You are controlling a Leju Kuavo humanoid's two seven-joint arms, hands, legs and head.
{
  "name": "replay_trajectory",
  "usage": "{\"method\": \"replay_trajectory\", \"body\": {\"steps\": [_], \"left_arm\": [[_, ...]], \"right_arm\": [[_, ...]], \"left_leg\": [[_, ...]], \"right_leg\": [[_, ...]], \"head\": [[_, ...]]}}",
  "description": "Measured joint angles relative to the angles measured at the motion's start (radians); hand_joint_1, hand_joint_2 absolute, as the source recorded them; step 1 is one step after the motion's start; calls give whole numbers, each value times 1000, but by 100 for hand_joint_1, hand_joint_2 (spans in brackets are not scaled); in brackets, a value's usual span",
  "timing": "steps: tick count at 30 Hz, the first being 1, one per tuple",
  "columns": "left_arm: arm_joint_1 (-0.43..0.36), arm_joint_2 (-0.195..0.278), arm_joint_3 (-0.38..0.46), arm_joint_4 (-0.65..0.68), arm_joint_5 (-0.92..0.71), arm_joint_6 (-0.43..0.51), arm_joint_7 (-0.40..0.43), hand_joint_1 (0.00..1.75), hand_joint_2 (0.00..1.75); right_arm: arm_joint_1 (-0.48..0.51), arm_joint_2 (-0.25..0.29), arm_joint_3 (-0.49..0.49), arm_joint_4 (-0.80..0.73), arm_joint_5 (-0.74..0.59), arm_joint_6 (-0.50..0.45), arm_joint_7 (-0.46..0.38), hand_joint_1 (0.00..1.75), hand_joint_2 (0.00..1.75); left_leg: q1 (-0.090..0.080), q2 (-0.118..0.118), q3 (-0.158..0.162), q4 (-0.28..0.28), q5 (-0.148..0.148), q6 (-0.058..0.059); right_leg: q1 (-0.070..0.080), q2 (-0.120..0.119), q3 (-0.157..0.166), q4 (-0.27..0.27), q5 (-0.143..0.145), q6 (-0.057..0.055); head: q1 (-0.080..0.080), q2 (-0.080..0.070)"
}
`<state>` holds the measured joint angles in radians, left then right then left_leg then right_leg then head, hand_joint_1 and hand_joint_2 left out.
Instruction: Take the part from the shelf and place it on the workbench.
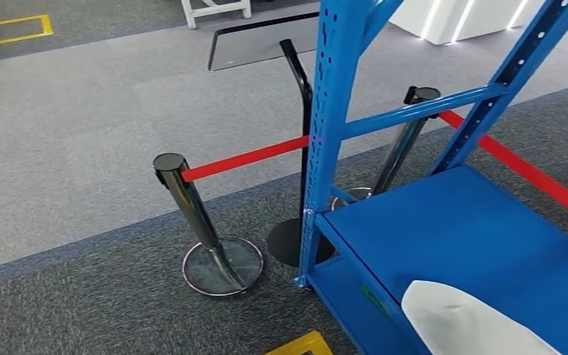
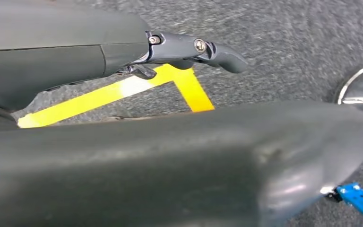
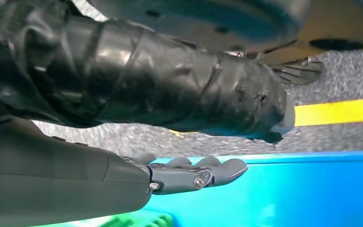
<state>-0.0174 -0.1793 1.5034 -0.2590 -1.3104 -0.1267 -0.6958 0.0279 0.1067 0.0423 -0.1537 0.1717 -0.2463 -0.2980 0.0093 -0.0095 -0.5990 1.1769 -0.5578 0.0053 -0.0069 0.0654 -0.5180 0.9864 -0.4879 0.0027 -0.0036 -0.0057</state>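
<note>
The blue shelf (image 1: 481, 237) stands on grey carpet (image 1: 81, 310), a white part on its board. Beside it stand stanchions (image 1: 192, 214) with a red belt (image 1: 244, 159). The left hand (image 2: 189, 49) hangs above yellow floor tape (image 2: 99, 97), fingers extended, holding nothing. The right hand (image 3: 194, 172) lies alongside the shelf's edge, fingers straight, likewise holding nothing.
</note>
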Motion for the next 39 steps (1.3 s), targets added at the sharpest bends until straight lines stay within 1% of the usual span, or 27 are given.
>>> {"method": "replay_trajectory", "body": {"steps": [2,3,4,6,8,10,11,12,13,14,15,17,18,19,21,23,24,26,27,28,29,30,32,34,36,37,39], "left_arm": [[-1,1,0,0,-1,0,0,0,0],[-1,1,0,0,-1,0,0,0,0],[-1,1,1,0,-2,0,1,0,0],[-2,1,1,0,-4,0,1,0,0],[-4,2,1,0,-5,0,1,0,0],[-2,2,1,0,-7,0,0,0,0],[0,2,2,0,-7,0,0,0,0],[1,2,2,0,-7,0,0,0,0],[1,2,3,0,-7,0,0,0,0],[0,2,3,0,-7,0,0,0,0],[-2,2,4,0,-8,0,0,0,0],[-3,1,4,0,-8,0,0,0,0],[-4,1,4,0,-9,0,0,0,0],[-4,1,4,0,-9,0,0,0,0],[-5,1,5,0,-10,0,0,0,0],[-6,2,5,0,-10,0,0,0,0],[-6,2,5,0,-11,0,0,0,0],[-4,3,5,0,-12,0,-1,0,0],[-2,3,5,0,-13,0,-1,0,0],[-1,3,6,0,-13,0,-1,0,0],[-1,3,6,0,-13,0,-1,0,0],[-1,4,5,0,-13,0,-1,0,0],[-1,5,6,0,-13,0,-1,0,0],[-2,6,6,0,-14,0,0,0,0],[-3,6,7,0,-16,0,0,0,0],[-4,7,7,0,-16,0,-1,0,0],[-5,8,8,0,-16,0,-1,0,0]], "right_arm": [[-2,1,-1,0,-3,3,0,0,0],[-3,1,-1,0,-3,4,1,0,0],[-3,2,-1,0,-4,5,2,0,0],[0,2,-1,0,-4,6,4,0,0],[2,3,-1,0,-4,7,5,0,0],[-1,3,-1,0,-4,7,4,0,0],[-2,3,-1,0,-4,7,3,0,0],[-3,3,-1,0,-4,7,3,0,0],[-2,3,-1,0,-4,7,3,0,0],[0,3,-2,0,-4,7,3,0,0],[1,3,-2,0,-4,7,3,0,0],[1,3,-4,0,-4,7,3,0,0],[0,3,-5,0,-4,8,2,0,0],[-2,4,-6,0,-4,8,2,0,0],[-1,4,-8,0,-4,8,2,0,0],[0,4,-9,1,-4,11,6,0,0],[-1,4,-10,1,-4,12,10,0,0],[-3,5,-10,1,-4,16,15,0,0],[-3,5,-10,1,-4,16,17,0,0],[-3,5,-10,1,-3,17,18,0,0],[-2,5,-10,1,-4,17,18,0,0],[-2,5,-10,1,-4,17,18,0,0],[-3,6,-10,1,-4,17,18,0,0],[-5,7,-10,1,-2,17,20,0,0],[-3,7,-10,1,-1,16,22,0,0],[-1,7,-10,1,-1,16,23,0,0],[-1,7,-10,1,0,15,26,0,0]], "left_leg": [[3,-44,48,-121,51,5],[3,-60,59,-151,57,8],[2,-65,61,-159,54,11],[1,-46,62,-167,58,21],[3,-22,64,-177,64,35],[1,6,63,-181,66,43],[0,22,61,-180,66,44],[-1,37,61,-180,66,44],[-1,51,60,-180,65,44],[-1,63,61,-180,65,44],[-1,72,62,-180,64,42],[-3,90,67,-178,60,35],[-5,98,69,-177,59,30],[-7,105,70,-176,57,24],[-5,116,73,-175,55,11],[0,90,66,-146,29,0],[2,66,50,-104,1,-4],[3,28,-7,29,-66,-7],[3,21,-33,86,-85,-8],[3,18,-47,114,-85,-7],[3,17,-43,100,-64,-5],[3,12,-23,50,-26,-3],[5,-27,31,-85,43,5],[6,-61,60,-156,62,11],[4,-53,62,-164,59,17],[5,-43,63,-168,60,23],[7,-18,65,-176,64,36]], "right_leg": [[1,25,-6,8,-2,7],[0,37,-12,10,-2,13],[-2,47,-18,12,-1,20],[-6,57,-31,12,0,33],[-5,12,-57,54,-31,42],[-4,-43,-114,173,-101,50],[-4,-53,-146,243,-132,54],[-5,-57,-167,289,-146,57],[-6,-60,-170,301,-142,59],[-6,-65,-150,268,-118,60],[-6,-75,-111,201,-83,59],[-4,-108,-33,58,-31,51],[-2,-119,-12,18,-19,44],[1,-121,-7,4,-16,38],[2,-102,-8,3,-12,24],[-1,-87,-2,-3,-5,11],[-3,-79,2,-5,-2,5],[-2,-60,0,-5,1,0],[-2,-48,-1,-5,1,-1],[-1,-35,0,-4,1,-1],[-1,-21,1,-3,1,0],[-1,-7,2,-2,0,0],[-1,18,1,3,-3,5],[-2,40,-8,9,-3,17],[-6,58,-22,8,-1,31],[-7,50,-28,13,-5,37],[-5,0,-59,69,-44,46]], "head": [[0,0],[0,0],[0,0],[1,0],[6,0],[15,0],[18,0],[18,0],[18,0],[18,0],[18,0],[19,0],[18,0],[17,0],[15,0],[12,0],[9,0],[3,0],[2,0],[2,0],[2,0],[2,0],[2,0],[1,0],[2,0],[2,0],[10,0]]}}
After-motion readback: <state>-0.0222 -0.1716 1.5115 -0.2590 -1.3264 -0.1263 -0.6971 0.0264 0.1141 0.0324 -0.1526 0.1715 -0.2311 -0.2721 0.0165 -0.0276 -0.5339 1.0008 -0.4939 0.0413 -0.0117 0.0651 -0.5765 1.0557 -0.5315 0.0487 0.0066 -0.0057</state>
